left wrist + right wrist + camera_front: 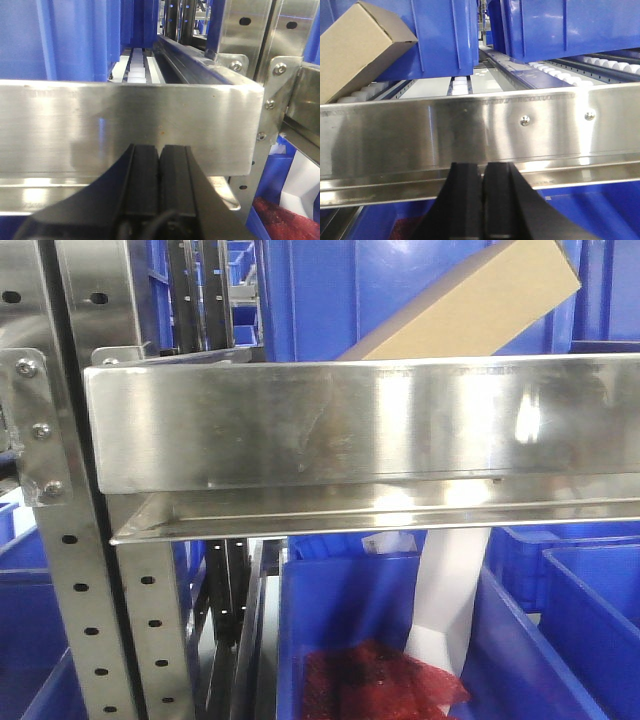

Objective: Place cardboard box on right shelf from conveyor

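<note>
Box: the plain tan-brown rectangular cardboard box (470, 302) is being seen tilted behind the shelf's front lip, leaning against a blue plastic bin (330, 295); in the right wrist view the cardboard box (357, 47) is being shown at upper left, its lower end hidden behind the lip above white rollers (460, 85).
Shelf: the shiny stainless-steel rack shelf (360, 425) is being carried on perforated grey uprights (85, 610).
Left gripper: the left gripper (159, 175) is being held with its black fingers pressed together, empty, just in front of the lip.
Right gripper: the right gripper (483, 192) is likewise being held pressed together, empty, below the lip.
Below: a blue bin (340, 610) holding red mesh (375, 680) is being seen.
</note>
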`<state>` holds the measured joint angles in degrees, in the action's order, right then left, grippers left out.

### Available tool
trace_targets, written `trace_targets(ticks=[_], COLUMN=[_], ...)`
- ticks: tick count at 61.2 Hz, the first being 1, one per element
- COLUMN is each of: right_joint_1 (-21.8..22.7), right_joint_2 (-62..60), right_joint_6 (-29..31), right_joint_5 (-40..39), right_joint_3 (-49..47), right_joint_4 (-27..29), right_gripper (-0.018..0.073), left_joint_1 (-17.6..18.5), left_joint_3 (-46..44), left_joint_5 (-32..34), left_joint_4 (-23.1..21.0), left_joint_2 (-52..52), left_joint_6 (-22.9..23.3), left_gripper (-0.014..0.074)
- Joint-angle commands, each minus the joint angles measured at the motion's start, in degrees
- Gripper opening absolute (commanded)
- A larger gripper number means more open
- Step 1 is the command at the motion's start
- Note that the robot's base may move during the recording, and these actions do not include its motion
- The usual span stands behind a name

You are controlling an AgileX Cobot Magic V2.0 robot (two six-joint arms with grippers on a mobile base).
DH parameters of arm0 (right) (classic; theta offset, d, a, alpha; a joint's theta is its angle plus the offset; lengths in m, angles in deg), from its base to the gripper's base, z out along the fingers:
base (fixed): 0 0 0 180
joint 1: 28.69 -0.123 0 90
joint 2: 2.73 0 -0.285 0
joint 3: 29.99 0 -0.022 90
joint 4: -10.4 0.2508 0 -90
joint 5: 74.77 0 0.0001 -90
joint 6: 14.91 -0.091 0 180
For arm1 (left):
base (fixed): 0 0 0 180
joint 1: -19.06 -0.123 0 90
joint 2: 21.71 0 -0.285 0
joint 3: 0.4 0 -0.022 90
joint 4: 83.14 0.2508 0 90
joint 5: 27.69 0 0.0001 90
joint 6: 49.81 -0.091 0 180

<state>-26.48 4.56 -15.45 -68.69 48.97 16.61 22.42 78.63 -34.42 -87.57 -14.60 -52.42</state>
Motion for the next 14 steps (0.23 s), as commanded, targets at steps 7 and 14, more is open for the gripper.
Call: trace_targets(ticks=[7,14], right_joint_1=[0.46,0.46], right_joint_2=[-1.11,-1.11], right_joint_6=[-0.02,-0.02], right_joint_5=[-5.5,-5.5], right_joint_3=[-0.28,-0.28], right_joint_4=[-0.05,-0.05], right_gripper=[0.006,0.006], left_joint_1=[0.13,0.13], left_joint_3=[0.55,0.55], left_joint_5=[4.96,4.96], left_joint_4=[-0.34,-0.34], left_joint_2=[-0.86,-0.86], left_joint_6=[-0.02,-0.02], left_gripper=[-0.0116,-0.0116])
